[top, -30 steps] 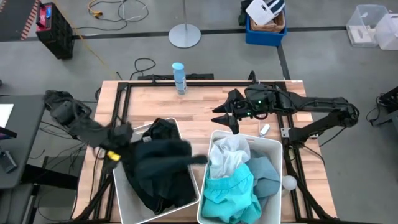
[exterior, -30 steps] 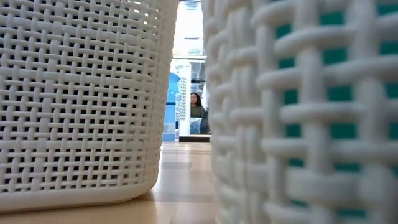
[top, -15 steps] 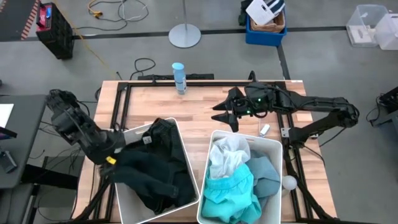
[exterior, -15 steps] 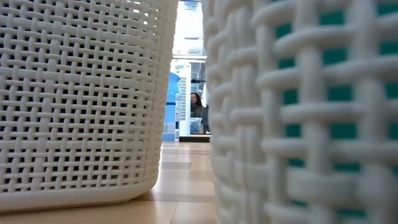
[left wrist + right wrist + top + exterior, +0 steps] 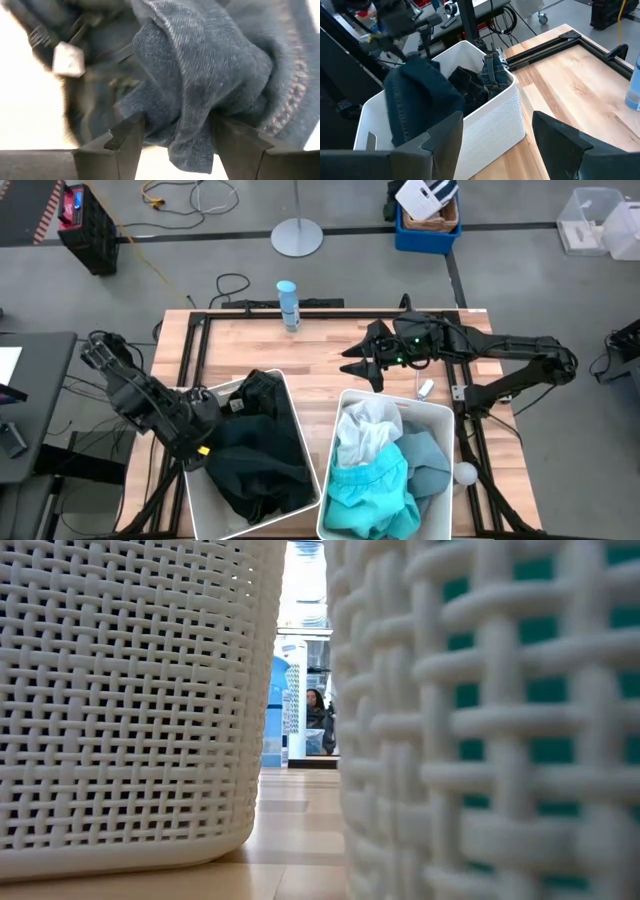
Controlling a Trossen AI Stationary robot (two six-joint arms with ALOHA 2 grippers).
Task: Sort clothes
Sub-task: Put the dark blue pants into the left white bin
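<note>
Dark denim garment hangs between the open left gripper fingers.

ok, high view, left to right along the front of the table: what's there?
left gripper → left bin with dark clothes → right bin with white, turquoise and grey-blue clothes.

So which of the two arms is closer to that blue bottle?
The right. Its tool hovers over bare table just right of the blue bottle; the left tool is farther away, at the left bin's dark clothes.
</note>
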